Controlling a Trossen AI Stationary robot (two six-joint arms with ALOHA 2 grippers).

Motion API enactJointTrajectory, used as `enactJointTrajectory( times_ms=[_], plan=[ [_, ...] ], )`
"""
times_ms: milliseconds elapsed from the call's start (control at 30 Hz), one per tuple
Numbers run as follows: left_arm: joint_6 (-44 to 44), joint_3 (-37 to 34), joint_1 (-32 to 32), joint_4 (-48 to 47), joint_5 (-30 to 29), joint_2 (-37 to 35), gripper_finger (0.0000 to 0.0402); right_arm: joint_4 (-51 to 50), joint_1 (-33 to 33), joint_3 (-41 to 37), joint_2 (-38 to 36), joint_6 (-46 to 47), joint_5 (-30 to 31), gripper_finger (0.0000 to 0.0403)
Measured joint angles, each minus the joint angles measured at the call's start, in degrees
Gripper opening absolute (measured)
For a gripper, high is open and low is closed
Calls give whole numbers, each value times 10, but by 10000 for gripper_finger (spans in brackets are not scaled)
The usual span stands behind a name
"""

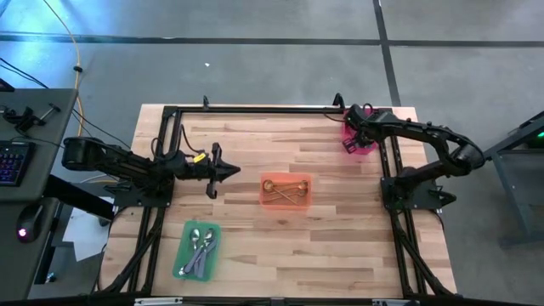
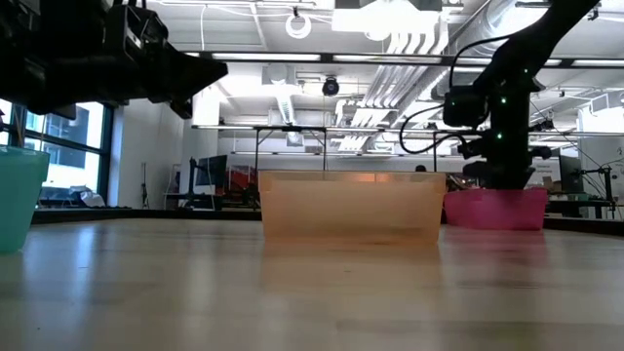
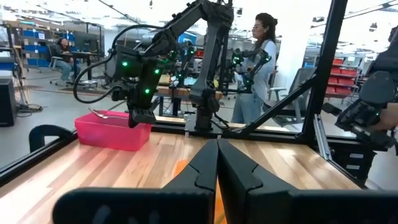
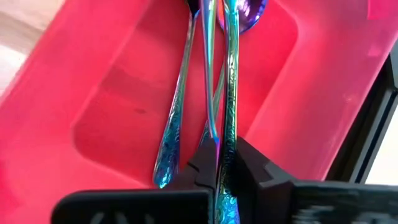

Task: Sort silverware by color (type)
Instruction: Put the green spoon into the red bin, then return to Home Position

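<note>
Gold silverware point(image 1: 285, 191) lies in the orange tray point(image 1: 264, 192) at mid-table. Plain silver pieces point(image 1: 200, 246) lie in the green tray point(image 1: 181, 257) near the front left. At the far right corner stands the pink tray point(image 4: 93, 93) with iridescent pieces point(image 4: 174, 124) on its floor. My right gripper point(image 4: 219, 165) points steeply down into it, shut on one iridescent piece. My left gripper point(image 1: 231, 171) hovers shut and level to the left of the orange tray, holding nothing. My right gripper pinches the embossed handle point(image 4: 230, 134) of an iridescent piece between its two fingers, which lie along the handle. They come from above, slanting down into the pink tray. The piece runs on ahead of the fingertips over the tray floor; whether it rests there I cannot tell.
A black frame point(image 1: 255, 110) runs along the table's far edge and down both sides by the arm bases. Bare wood lies between the three trays. In the room beyond the table a person point(image 3: 258, 68) stands and another sits point(image 3: 62, 53).
</note>
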Motion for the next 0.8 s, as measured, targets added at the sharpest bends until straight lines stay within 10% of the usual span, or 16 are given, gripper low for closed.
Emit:
enactJointTrajectory(
  times_ms=[467,800],
  plan=[
    [4,0,5,-15,0,-9,0,34,-7,-5,-3,-10,38,116],
    [60,0,5,-210,-4,-137,0,126,81,-28,-134,-58,47,6]
  ],
)
